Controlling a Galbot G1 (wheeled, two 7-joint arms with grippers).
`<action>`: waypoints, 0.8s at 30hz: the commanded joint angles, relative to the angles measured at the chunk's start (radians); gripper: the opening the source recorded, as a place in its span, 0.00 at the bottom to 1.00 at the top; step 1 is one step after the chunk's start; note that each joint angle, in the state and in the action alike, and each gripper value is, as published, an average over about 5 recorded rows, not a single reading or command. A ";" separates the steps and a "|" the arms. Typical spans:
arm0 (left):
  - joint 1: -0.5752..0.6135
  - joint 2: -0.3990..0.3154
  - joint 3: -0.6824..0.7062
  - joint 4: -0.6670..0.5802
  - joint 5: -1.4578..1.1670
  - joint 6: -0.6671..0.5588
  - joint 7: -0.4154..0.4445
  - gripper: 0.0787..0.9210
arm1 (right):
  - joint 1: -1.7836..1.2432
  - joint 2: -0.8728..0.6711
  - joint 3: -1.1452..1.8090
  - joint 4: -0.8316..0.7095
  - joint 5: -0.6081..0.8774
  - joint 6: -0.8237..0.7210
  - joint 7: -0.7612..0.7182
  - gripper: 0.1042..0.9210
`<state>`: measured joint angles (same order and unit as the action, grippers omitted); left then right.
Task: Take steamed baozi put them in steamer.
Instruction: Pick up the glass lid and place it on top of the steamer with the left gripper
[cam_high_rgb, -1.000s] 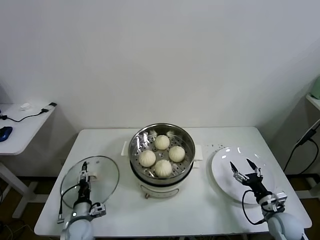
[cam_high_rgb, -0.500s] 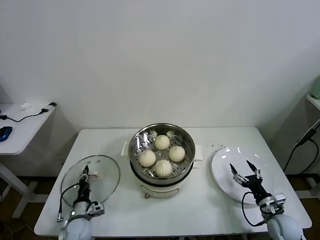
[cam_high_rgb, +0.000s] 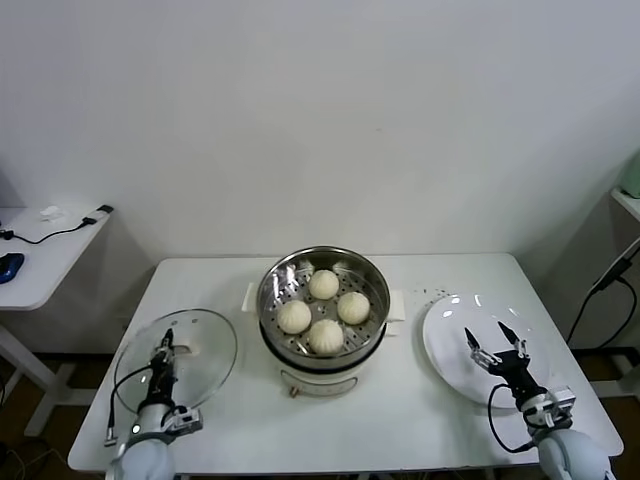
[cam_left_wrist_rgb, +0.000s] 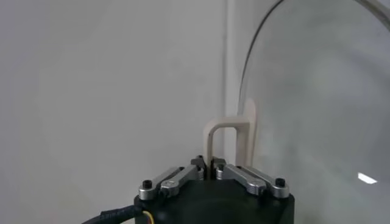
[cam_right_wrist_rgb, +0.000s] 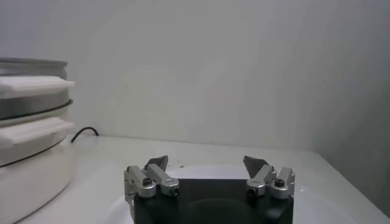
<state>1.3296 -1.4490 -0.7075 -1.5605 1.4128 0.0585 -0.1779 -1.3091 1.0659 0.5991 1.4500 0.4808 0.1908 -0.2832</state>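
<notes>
Four steamed baozi (cam_high_rgb: 323, 310) sitting inside the steamer (cam_high_rgb: 372, 278) at the middle of the white bench (cam_high_rgb: 420, 410), clustered on the perforated floor, each close beside its neighbours, none in either claw. Left claw (cam_high_rgb: 163, 352) low at the near left of the bench, arm rising from the near edge and pointing away from the robot, fingers pinched tight on the white handle (cam_left_wrist_rgb: 230, 139) of the glass lid (cam_high_rgb: 205, 350); in the left wrist view both finger links drawn together at the foot of that upright handle loop, lid rim curving away behind it. Lid apart from the steamer, to its left. Right claw (cam_high_rgb: 498, 347) low at the near right, arm likewise coming up from the near edge and pointing forward, poised over the white plate (cam_high_rgb: 448, 335), fingers spread wide with nothing between them; in the right wrist view the two fingertips (cam_right_wrist_rgb: 156, 163) standing well apart, steamer's side off to one edge. Plate right of the steamer, not touching it.
</notes>
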 joint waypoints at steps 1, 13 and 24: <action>0.183 0.095 0.008 -0.377 -0.111 0.154 0.044 0.08 | 0.019 0.000 -0.002 -0.017 -0.003 0.001 0.002 0.88; 0.249 0.312 0.090 -0.661 -0.165 0.449 0.144 0.08 | 0.090 -0.016 -0.040 -0.061 -0.025 -0.002 0.020 0.88; -0.099 0.424 0.517 -0.662 0.085 0.706 0.505 0.08 | 0.154 -0.014 -0.075 -0.105 -0.052 -0.005 0.031 0.88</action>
<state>1.4719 -1.1384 -0.5343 -2.1166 1.3183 0.5084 0.0203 -1.2030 1.0487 0.5445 1.3738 0.4446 0.1861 -0.2559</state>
